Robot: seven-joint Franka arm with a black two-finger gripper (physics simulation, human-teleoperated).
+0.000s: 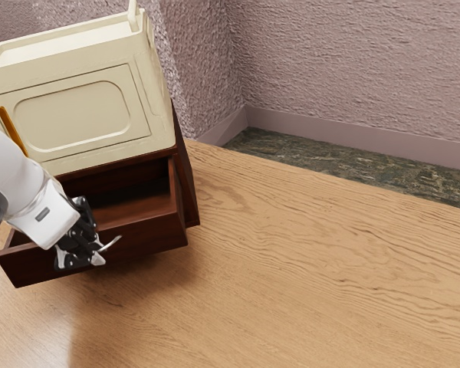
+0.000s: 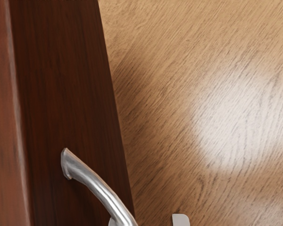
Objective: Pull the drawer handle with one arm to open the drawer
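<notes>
Evidently, the drawer is well out of its dark cabinet, projecting forward beneath the cream box, with its hollow exposed. The drawer handle, a bowed metal bar, is on the front panel, lower than the cream box and forward of it. End effector: at that handle, below and in front of the cream box, fingers parted; the bar runs close to one fingertip and apart from the other, so no firm grip is read. Whether that near finger touches it, cannot tell.

Handling (judgement): the drawer looks like solid wood, moderately heavy, stiff, not fragile; the smooth bar may be slippery. Best hold is mid-bow, one finger behind the bar, pull straight away from the cream box, level over the bench. An off-centre pull could bind the runners. Opening appears largely achieved; any further travel calls for a slow, short draw
</notes>
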